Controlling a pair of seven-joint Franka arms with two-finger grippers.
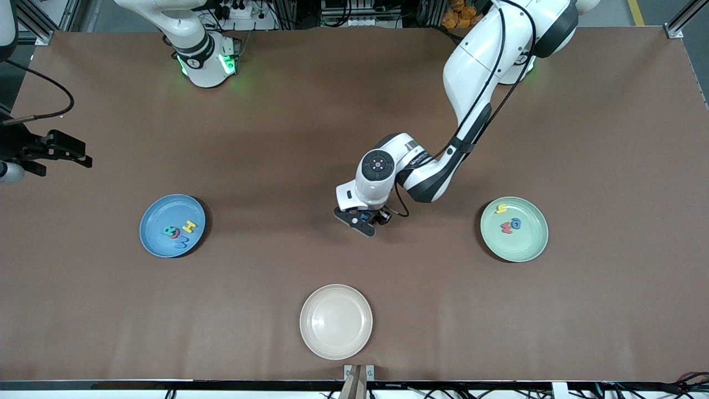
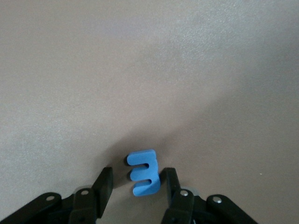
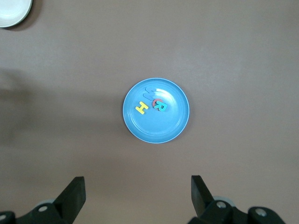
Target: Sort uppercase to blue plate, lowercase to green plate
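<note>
A small blue lowercase m (image 2: 144,172) lies flat on the brown table between the fingers of my left gripper (image 2: 137,179). One finger (image 2: 169,179) is close to its edge and the other stands apart from it. In the front view this gripper (image 1: 363,221) is low over the table's middle. The blue plate (image 1: 158,213) holds a yellow H (image 1: 189,226), a teal R (image 1: 169,231) and a blue W (image 1: 181,241). The green plate (image 1: 526,246) holds a yellow h (image 1: 501,209), a blue a (image 1: 516,223) and a small red letter (image 1: 506,227). My right gripper (image 1: 83,160) waits open, high over its own end of the table.
A cream-white plate (image 1: 336,321) stands empty near the front edge, nearer to the front camera than the blue m. The right wrist view looks down on the blue plate (image 3: 159,128) and catches the cream-white plate (image 3: 11,11) at a corner.
</note>
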